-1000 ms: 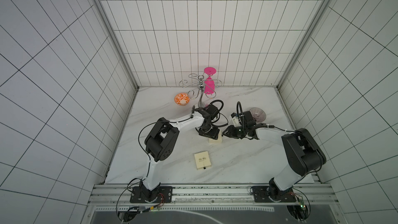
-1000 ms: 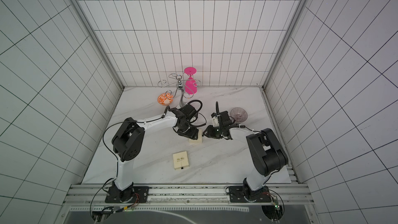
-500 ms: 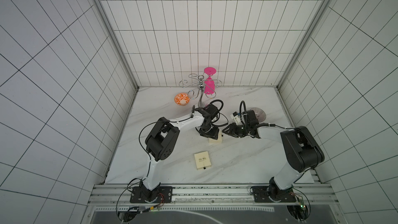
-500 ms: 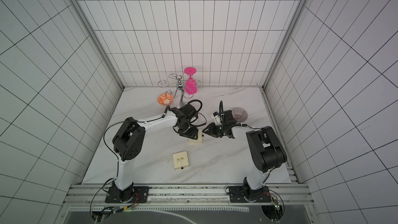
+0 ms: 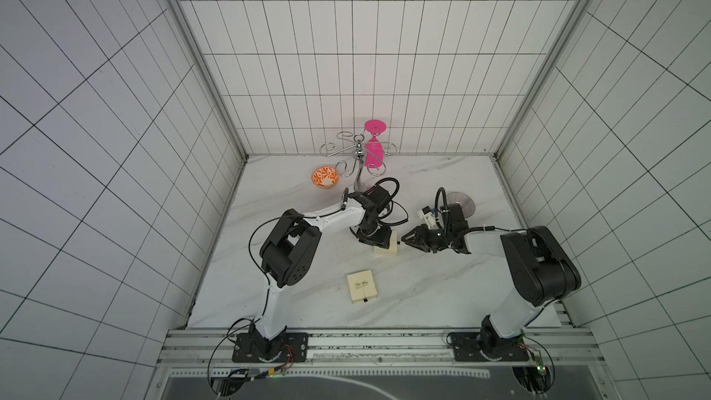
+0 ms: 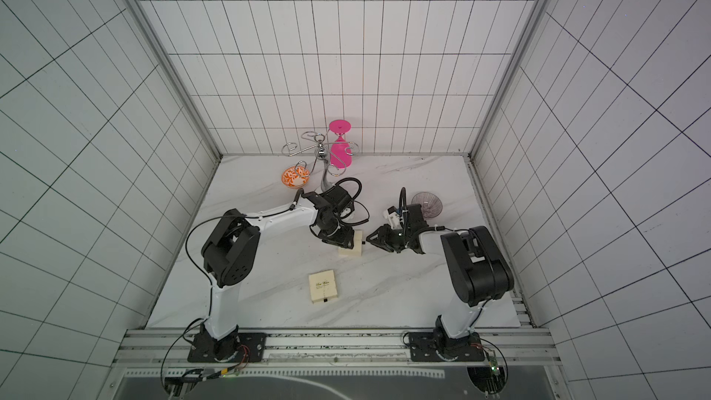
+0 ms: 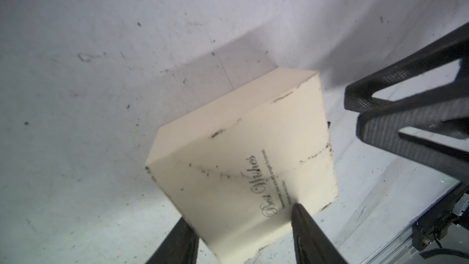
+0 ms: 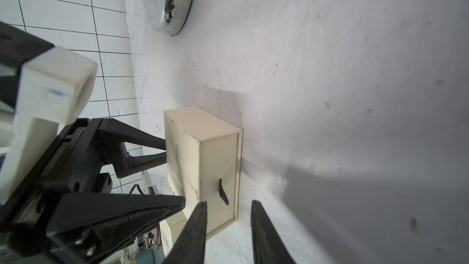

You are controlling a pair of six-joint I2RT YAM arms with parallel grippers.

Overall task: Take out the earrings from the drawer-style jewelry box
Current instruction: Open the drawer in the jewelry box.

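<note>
left pincer (image 7: pixel 239 217) clamps closed jewelry box (image 7: pixel 241 148); right pincer (image 8: pixel 228 203) part-open near pull tab (image 8: pixel 223 191).

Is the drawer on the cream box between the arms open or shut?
Shut. In the right wrist view the drawer front of the cream cardboard box sits flush inside its sleeve, the black pull tab ungripped.

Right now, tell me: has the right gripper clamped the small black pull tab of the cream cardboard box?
No: the right gripper is open, not touching the pull tab.
</note>
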